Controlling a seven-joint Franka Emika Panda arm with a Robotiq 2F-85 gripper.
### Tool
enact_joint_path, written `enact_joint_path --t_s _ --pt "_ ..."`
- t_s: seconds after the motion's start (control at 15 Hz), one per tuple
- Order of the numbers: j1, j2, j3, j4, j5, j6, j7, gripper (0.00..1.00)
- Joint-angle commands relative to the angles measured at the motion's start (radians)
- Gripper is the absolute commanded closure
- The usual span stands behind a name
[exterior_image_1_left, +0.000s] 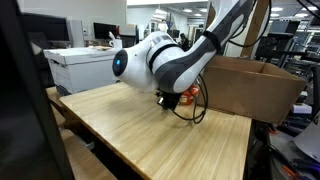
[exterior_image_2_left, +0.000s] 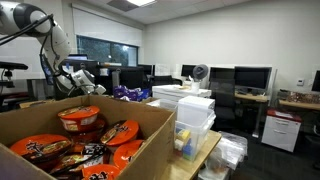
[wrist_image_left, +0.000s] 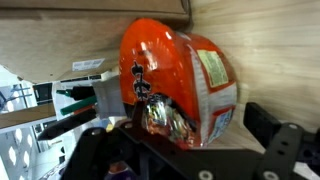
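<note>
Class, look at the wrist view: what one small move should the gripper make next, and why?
Probably close the jaws on the orange noodle bowl. The gripper stands open, its fingers either side of the bowl, which rests on the wooden table, centred in the gap; nothing is gripped yet.

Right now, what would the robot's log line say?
jaws: open | nearest: noodle bowl | bowl on: table | held: nothing
</note>
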Motion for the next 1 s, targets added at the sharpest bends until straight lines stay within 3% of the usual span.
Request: enact_joint_path --t_s 0.0,0.93 --pt "-0.019 -0.029 0.009 -0.055 0.003 0.017 0.024 0.0" --pt "-0.023 -0.026 0.008 -0.06 0.01 0.008 0.03 0.0"
